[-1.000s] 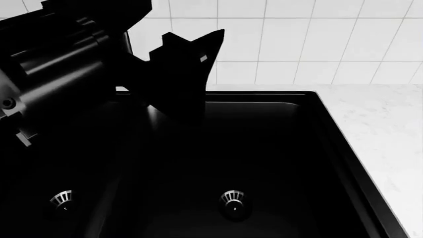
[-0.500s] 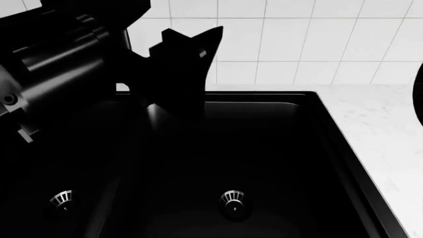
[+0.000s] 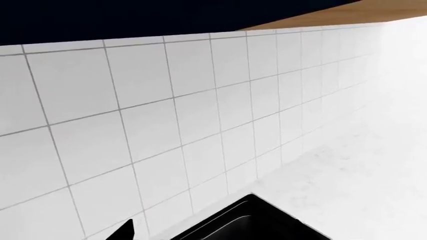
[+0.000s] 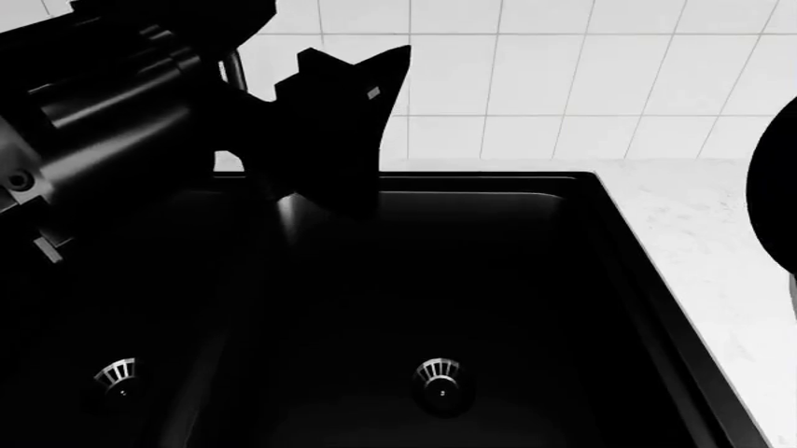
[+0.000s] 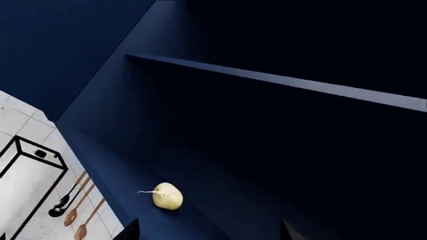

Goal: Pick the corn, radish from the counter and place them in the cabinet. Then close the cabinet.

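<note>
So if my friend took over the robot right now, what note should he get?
Left gripper: raised over the black sink, holding nothing visible; open or shut unclear.
Right gripper: only its fingertips show, apart and empty, facing into the cabinet.
Radish: already lying on the cabinet's bottom shelf.
Corn: not in any view; look for it on the counter.
Left to do: corn into the cabinet, then close it.

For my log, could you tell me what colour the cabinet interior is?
Dark navy blue, best seen in the right wrist view, where the cabinet interior holds the pale radish.
</note>
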Robot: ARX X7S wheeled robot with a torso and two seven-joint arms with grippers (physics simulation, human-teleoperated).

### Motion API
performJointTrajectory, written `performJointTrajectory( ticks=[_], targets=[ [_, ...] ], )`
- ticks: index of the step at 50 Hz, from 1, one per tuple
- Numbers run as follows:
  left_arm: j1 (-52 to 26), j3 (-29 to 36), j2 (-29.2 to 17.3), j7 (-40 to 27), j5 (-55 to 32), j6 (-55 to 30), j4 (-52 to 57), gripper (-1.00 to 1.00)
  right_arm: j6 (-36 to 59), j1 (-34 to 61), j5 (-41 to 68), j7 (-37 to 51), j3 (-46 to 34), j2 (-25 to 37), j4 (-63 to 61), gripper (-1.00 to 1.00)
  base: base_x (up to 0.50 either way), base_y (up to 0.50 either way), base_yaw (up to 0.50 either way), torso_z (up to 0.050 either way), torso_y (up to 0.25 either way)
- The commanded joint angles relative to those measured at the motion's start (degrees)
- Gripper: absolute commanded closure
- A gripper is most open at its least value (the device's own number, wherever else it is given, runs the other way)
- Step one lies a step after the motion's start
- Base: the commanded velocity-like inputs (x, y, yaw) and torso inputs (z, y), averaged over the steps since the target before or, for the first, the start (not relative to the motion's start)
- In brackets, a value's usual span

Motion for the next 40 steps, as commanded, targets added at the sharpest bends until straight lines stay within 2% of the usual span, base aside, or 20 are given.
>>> performJointTrajectory(
  ticks=[1,14,40],
  targets=[
    [1.3,-0.2,-1.2,0.2,0.9,0.2,-0.1,-1.00,2.2,-2.2,-4.9,-10.5,-2.8,0.7,-1.7,-1.00,0.00,0.00,0.00,0.000,0.000],
    [0.6,0.0,-1.7,0.1,0.8,0.3,-0.6,-1.00,2.2,-5.8,-1.2,-10.6,-5.0,5.3,-5.0,-1.00,0.00,0.00,0.00,0.000,0.000],
    [-0.8,0.9,-1.3,0.3,0.6,0.6,-0.9,-1.00,2.2,-15.7,1.6,-10.6,-5.7,9.3,-13.5,-1.00,0.00,0.00,0.00,0.000,0.000]
  ],
)
